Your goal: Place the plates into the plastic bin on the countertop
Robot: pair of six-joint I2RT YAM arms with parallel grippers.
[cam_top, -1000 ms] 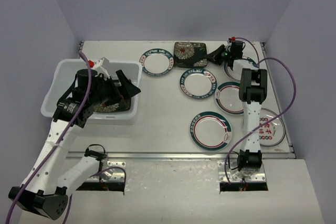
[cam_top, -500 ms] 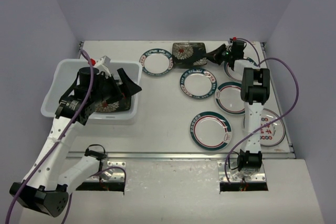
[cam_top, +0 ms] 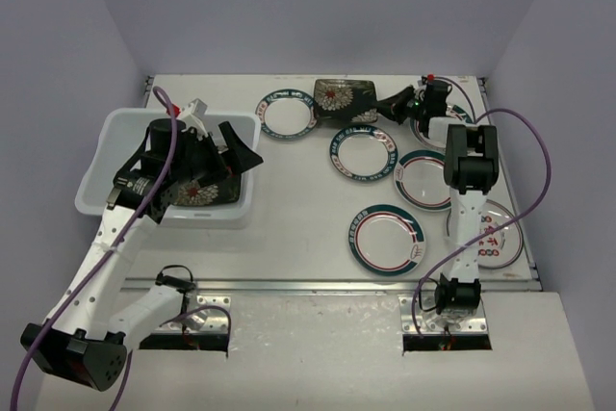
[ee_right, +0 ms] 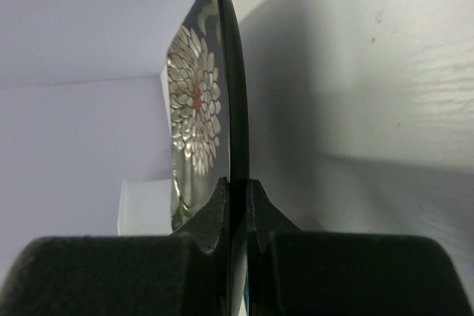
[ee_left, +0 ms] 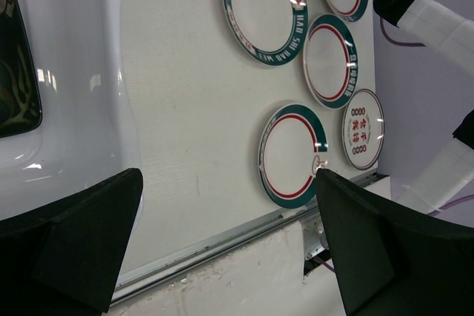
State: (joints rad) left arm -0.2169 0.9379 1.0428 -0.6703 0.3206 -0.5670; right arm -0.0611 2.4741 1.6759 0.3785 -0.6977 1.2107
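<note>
The white plastic bin (cam_top: 104, 146) stands at the left with one square black flower plate (cam_top: 197, 194) inside; its wall (ee_left: 74, 72) and that plate (ee_left: 15, 72) show in the left wrist view. My left gripper (cam_top: 239, 154) is open and empty above the bin's right rim (ee_left: 229, 249). My right gripper (cam_top: 390, 104) is shut on the right edge of the second square black plate (cam_top: 345, 99) at the far side; in the right wrist view its fingertips (ee_right: 237, 190) pinch the plate (ee_right: 196, 101) edge-on.
Round white plates lie on the countertop: one at the far middle (cam_top: 286, 115), one beside the black plate (cam_top: 364, 153), one further right (cam_top: 422, 180), one near the front (cam_top: 386, 238), one with red characters (cam_top: 491, 238). A metal rail (cam_top: 337, 284) runs along the near edge.
My left gripper has moved a little to the right and away over the bin's right rim, still open. My right gripper stays closed on the black plate, shifted slightly left.
</note>
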